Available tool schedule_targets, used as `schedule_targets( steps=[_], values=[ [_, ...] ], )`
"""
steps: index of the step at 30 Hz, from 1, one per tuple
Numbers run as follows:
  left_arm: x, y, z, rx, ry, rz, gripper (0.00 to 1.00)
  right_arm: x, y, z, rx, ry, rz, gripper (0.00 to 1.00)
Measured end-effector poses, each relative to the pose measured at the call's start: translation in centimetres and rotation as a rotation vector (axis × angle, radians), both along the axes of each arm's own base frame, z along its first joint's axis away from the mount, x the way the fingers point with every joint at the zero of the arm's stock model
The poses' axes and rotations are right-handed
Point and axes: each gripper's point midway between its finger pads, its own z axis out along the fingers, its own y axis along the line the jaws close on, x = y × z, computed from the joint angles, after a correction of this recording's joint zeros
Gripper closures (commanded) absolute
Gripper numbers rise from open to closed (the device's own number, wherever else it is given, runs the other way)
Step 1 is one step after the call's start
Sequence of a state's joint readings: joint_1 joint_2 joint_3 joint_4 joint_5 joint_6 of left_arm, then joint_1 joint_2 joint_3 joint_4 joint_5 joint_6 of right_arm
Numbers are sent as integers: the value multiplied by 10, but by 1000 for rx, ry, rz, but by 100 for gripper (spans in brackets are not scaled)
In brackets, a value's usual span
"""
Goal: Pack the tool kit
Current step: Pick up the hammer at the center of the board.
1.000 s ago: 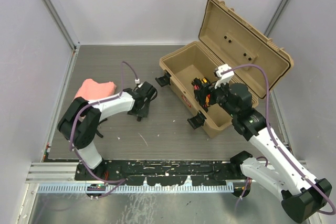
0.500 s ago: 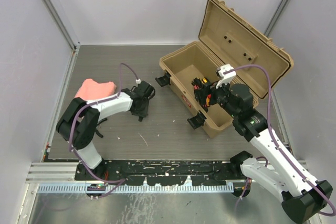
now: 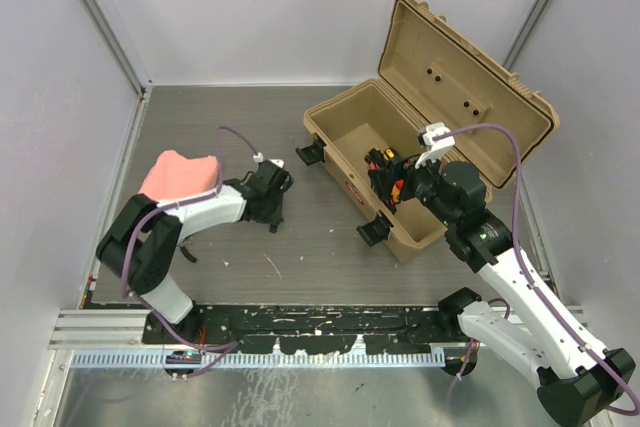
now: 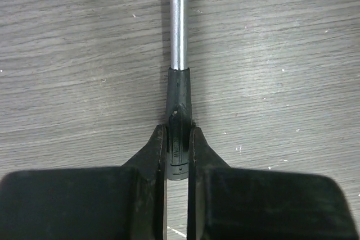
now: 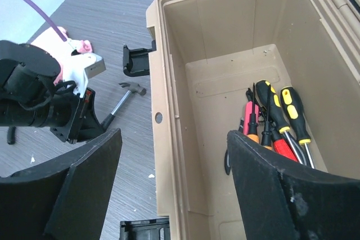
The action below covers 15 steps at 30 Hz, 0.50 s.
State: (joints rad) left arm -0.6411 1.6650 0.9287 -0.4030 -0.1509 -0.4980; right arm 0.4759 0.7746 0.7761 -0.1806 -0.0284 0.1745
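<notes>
The tan hard-plastic case stood on the right half of the grey counter, its ribbed lid thrown back and two black latches hanging from the front wall. The right wrist view looked down to its floor, where a cluster of screwdrivers lay at one end. Two had yellow-and-black handles and the others beside them were red and orange, packed too tightly to count. The right hand hovered over that end with its fingers wide apart and nothing between them. The top view hid the single hammer under the left arm. The left wrist view showed its bright steel shaft and black grip lying on the counter, with the left hand clamped on the end of the grip. The right wrist view alone showed the hammer head, near a latch just outside the case. One pink folded cloth lay behind the left arm.
</notes>
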Motion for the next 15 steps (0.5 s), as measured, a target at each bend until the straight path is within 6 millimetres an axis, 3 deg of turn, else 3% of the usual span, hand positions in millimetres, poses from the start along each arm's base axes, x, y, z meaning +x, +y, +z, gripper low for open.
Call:
schedule_targets(
  steps=[5, 12, 15],
  values=[
    [-12, 2, 7, -104, -74, 35, 100, -3, 12, 14, 114, 2, 34, 17],
    [-52, 32, 13, -128, -100, 78, 100, -3, 32, 22, 251, 45, 91, 23],
    [-54, 35, 30, -176, -161, 97, 100, -7, 43, 24, 304, 63, 143, 27]
  ],
)
